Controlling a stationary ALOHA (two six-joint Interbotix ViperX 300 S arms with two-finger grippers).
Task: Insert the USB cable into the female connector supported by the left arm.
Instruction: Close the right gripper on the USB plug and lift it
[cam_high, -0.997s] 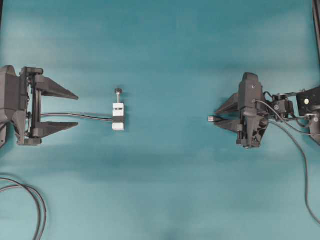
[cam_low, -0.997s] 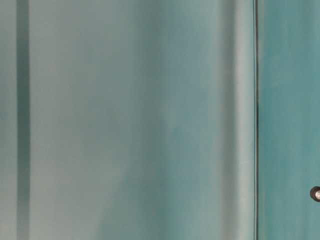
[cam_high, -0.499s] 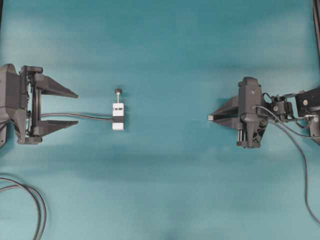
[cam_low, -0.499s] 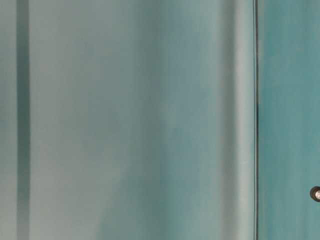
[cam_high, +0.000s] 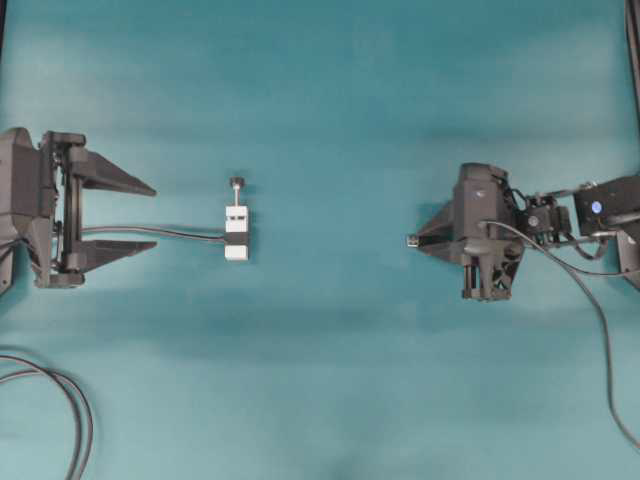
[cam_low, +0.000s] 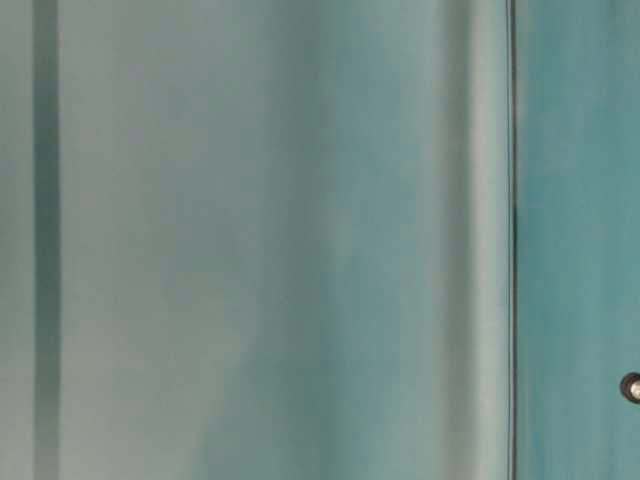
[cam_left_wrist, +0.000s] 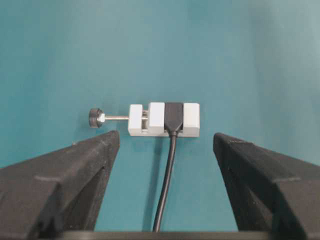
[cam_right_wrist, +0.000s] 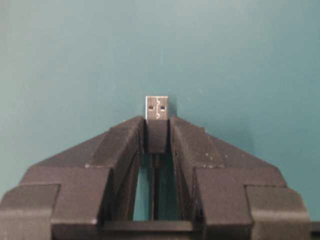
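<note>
— Since a second ago the right pincer (cam_right_wrist: 156, 131) has closed and shifted left; it now clamps the thin dark grey USB cable (cam_right_wrist: 159, 112) by its plug, silvery tip poking forward, ready to aim.

— And the small white female connector block (cam_high: 236, 233)?

— Flat on the teal counter (cam_high: 330, 100), left of middle. The left pincer (cam_high: 145, 218) stands spread apart, short of it. Bare counter lies between plug and block.
</note>
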